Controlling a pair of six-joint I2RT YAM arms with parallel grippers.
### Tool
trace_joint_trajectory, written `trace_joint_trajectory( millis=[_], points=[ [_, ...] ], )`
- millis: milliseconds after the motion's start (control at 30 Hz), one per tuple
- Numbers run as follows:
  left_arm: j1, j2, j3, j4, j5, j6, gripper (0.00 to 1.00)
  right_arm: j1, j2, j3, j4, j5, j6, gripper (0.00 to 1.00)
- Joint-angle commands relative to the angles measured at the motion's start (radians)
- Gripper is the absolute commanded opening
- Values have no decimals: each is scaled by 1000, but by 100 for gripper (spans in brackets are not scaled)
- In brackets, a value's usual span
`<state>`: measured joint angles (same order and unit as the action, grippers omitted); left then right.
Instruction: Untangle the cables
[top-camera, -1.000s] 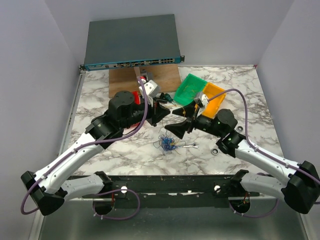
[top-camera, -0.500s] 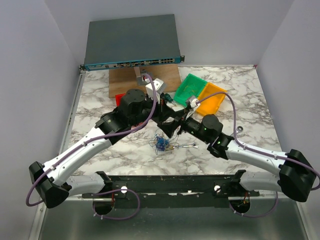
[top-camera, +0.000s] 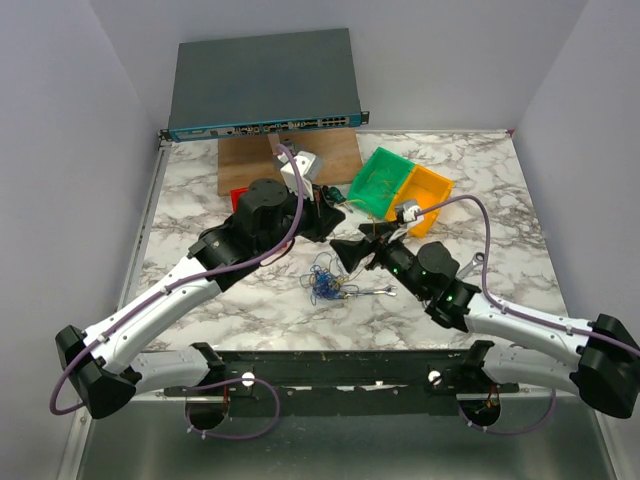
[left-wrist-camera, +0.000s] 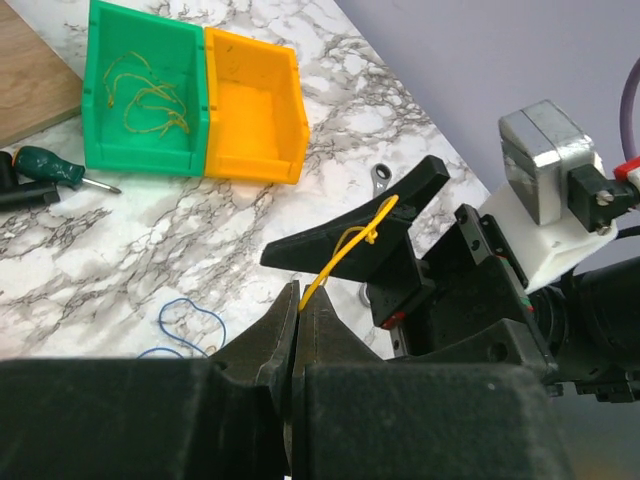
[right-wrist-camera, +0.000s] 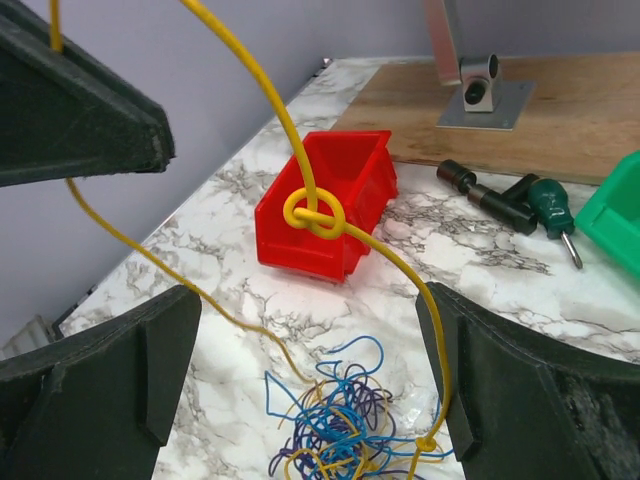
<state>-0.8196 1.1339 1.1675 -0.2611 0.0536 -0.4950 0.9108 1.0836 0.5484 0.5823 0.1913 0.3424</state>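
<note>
The cables (top-camera: 326, 285) lie as a small blue, purple and yellow tangle (right-wrist-camera: 345, 435) on the marble table. A yellow cable (right-wrist-camera: 315, 213) with a loose knot rises from the tangle. My left gripper (left-wrist-camera: 298, 296) is shut on the yellow cable's upper end (left-wrist-camera: 340, 252), and in the top view it (top-camera: 330, 216) hangs above and behind the tangle. My right gripper (right-wrist-camera: 308, 300) is open, with the knotted strand hanging between its fingers; one strand runs close along its right finger (right-wrist-camera: 520, 390). From above, the right gripper (top-camera: 350, 252) sits just right of the tangle.
A silver wrench (top-camera: 376, 292) lies right of the tangle. A green bin (top-camera: 380, 178) holding yellow wires and an orange bin (top-camera: 428, 190) stand behind; a red bin (right-wrist-camera: 325, 200) is at the left. A screwdriver (right-wrist-camera: 548, 205) lies by a wooden board (top-camera: 290, 160).
The left arm has barely moved, with the yellow cable still held. The right arm has drawn back towards the right, its gripper staying open by the tangle.
</note>
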Motion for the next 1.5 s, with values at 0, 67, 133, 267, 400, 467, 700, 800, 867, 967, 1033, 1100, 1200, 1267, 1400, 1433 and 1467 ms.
trace_joint_trajectory(
  millis=[0, 67, 133, 267, 400, 467, 700, 800, 867, 967, 1033, 1100, 1200, 1267, 1400, 1433, 1467],
  points=[
    [-5, -26, -16, 20, -44, -8, 0, 9, -59, -27, -16, -28, -20, 100],
    [-5, -27, -16, 14, -45, -4, 0, 9, -78, -11, -74, -27, -19, 100],
    [-4, -30, -14, 12, -46, -2, 0, 8, -97, 0, -121, -31, -28, 100],
    [-5, -30, -19, 18, -41, -2, 0, 9, -112, -2, -137, -43, -24, 100],
    [-4, -25, -17, 16, -46, -1, 0, 10, -79, 14, -144, -52, -6, 100],
    [-5, -22, -13, 10, -46, 1, 0, 17, -76, 16, -142, -50, 5, 100],
    [-4, -13, -13, 25, -33, -13, 0, 82, -13, 19, -89, 49, 49, 100],
    [-5, -6, -8, 22, -29, -17, 0, 129, 33, 35, -52, 98, 35, 100],
    [-6, -5, -8, 23, -28, -19, 0, 163, 66, 52, -32, 159, 22, 99],
    [-6, -7, -9, 26, -29, -21, 0, 202, 102, 64, 19, 242, -3, 88],
    [-6, -9, -11, 26, -30, -22, 0, 213, 124, 72, 38, 290, -4, 72],
    [-6, -13, -15, 29, -28, -23, 0, 214, 146, 86, 45, 321, -5, 47],
    [-6, -24, -29, 50, 3, -30, 0, 214, 170, 103, 54, 336, -16, 2],
    [-6, -39, -51, 78, 37, -34, 0, 216, 171, 107, 54, 325, -22, 1],
    [-2, -103, -118, 116, 56, -26, 11, 215, 118, 81, 31, 346, 11, 1],
    [2, -127, -137, 121, 49, -18, 18, 215, 101, 70, 21, 352, 20, 1],
    [10, -151, -163, 129, 44, -12, 28, 215, 79, 62, 12, 352, 29, 1]
  ],
)
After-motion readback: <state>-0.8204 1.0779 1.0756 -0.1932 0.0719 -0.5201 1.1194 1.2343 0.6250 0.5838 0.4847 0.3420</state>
